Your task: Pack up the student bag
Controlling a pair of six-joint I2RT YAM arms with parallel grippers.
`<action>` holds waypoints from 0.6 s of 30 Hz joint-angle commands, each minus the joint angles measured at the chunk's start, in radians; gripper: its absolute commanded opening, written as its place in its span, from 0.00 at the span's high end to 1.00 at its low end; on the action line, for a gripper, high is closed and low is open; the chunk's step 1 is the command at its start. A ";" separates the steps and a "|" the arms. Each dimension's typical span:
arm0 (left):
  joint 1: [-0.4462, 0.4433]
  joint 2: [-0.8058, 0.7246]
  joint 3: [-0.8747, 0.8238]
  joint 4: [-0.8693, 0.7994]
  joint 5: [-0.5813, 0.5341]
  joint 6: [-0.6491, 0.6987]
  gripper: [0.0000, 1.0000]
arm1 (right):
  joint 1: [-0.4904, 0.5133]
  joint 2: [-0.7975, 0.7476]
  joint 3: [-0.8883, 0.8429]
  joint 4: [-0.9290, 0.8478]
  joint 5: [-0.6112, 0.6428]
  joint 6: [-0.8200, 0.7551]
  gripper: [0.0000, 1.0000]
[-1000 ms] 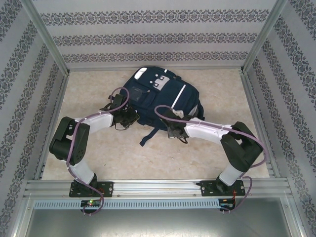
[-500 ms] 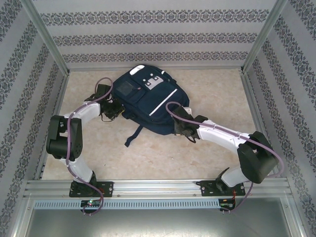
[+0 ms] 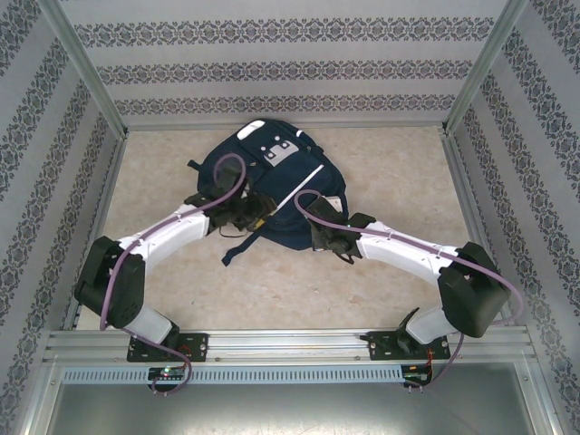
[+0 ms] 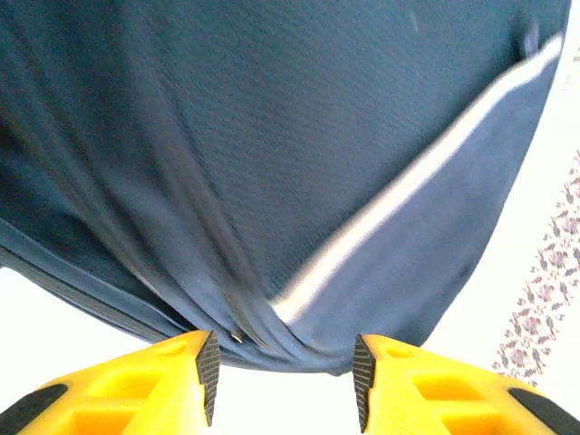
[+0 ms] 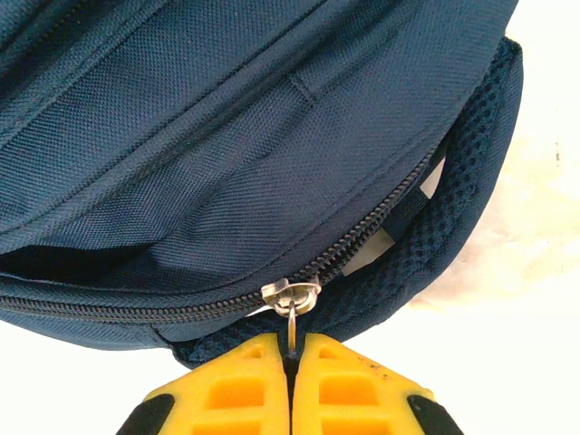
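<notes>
The navy student bag (image 3: 272, 186) lies flat mid-table, its white-grey patches toward the back wall. My right gripper (image 5: 292, 349) is shut on the metal zipper pull (image 5: 292, 308) at the bag's near edge; the zipper (image 5: 381, 217) runs up to the right. From above, the right gripper (image 3: 319, 237) sits at the bag's near right edge. My left gripper (image 4: 283, 376) is open, its yellow fingers (image 4: 195, 367) apart with nothing between them, short of the bag's edge and its white stripe (image 4: 399, 204). It is moving above the table, over the bag's near left edge (image 3: 246, 214).
A dark strap (image 3: 237, 249) trails from the bag toward the near side. Patterned walls (image 3: 290, 72) and metal frame posts (image 3: 86, 68) enclose the table (image 3: 399, 172) on three sides.
The bag has shifted and rotated on the table. My left arm swung from the bag's left side inward to its near left edge. The right gripper stayed at the near right edge.
</notes>
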 commanded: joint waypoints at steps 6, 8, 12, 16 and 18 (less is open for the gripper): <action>-0.139 0.096 -0.040 0.204 -0.058 -0.303 0.56 | -0.003 -0.060 -0.031 0.021 -0.055 -0.022 1.00; -0.159 0.110 -0.049 0.207 -0.067 -0.357 0.56 | -0.004 -0.065 -0.032 0.027 -0.061 -0.030 1.00; -0.196 0.113 -0.075 0.173 -0.099 -0.459 0.55 | -0.009 -0.068 -0.037 0.034 -0.072 -0.044 1.00; -0.221 0.124 -0.073 0.151 -0.119 -0.505 0.55 | -0.016 -0.072 -0.050 0.049 -0.084 -0.046 1.00; -0.226 0.128 -0.065 0.138 -0.101 -0.530 0.55 | -0.018 -0.068 -0.052 0.052 -0.090 -0.047 1.00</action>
